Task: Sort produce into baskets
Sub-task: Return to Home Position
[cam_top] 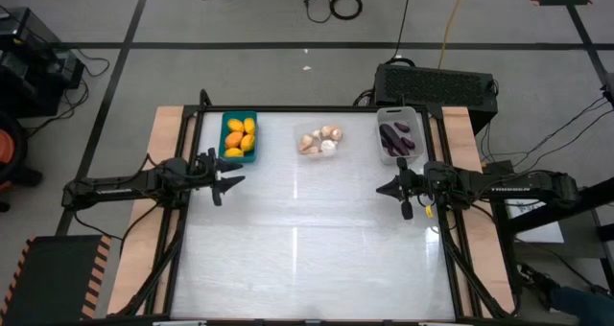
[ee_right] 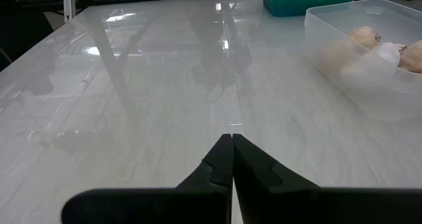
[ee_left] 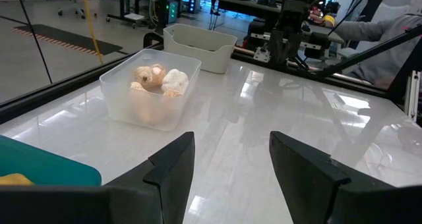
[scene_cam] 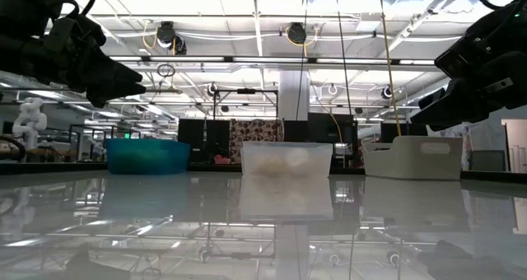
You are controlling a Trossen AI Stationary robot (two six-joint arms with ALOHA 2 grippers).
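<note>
Three baskets stand in a row at the table's far side. The teal bin (cam_top: 239,136) holds yellow-orange ovals (cam_top: 240,137). The clear tray (cam_top: 319,141) holds pale garlic-like bulbs (ee_left: 158,79). The white-grey bin (cam_top: 397,134) holds dark purple eggplant pieces (cam_top: 396,139). My left gripper (cam_top: 232,181) hovers open and empty near the teal bin, above the table's left side. My right gripper (cam_top: 390,188) hovers shut and empty near the white-grey bin, on the right side.
A black box (cam_top: 436,82) sits beyond the table's far right corner. The white tabletop (cam_top: 307,240) spreads between and in front of both arms. Wooden side strips and black frame rails (cam_top: 177,230) run along the table's left and right edges.
</note>
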